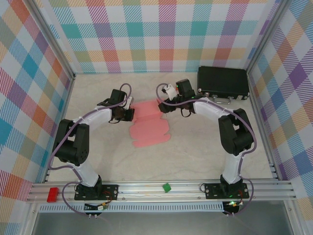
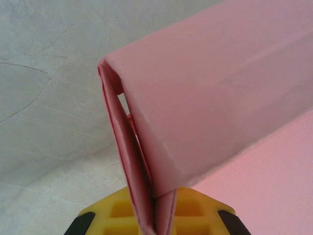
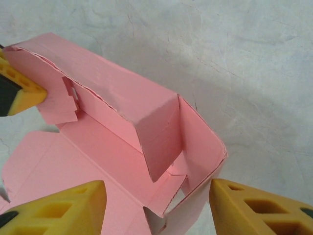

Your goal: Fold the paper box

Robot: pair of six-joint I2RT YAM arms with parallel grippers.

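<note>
OK, I see L gripper [image 2: 155,221] clamped on box [image 3: 117,93] edge; R gripper [image 3: 157,203] fingers apart, either side of opp. end. Box half-folded on table [image 1: 195,152].

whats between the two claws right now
The paper box. In the top view it spans the gap between them: the left claw is shut on one end, and the right claw stands open at the other end.
</note>
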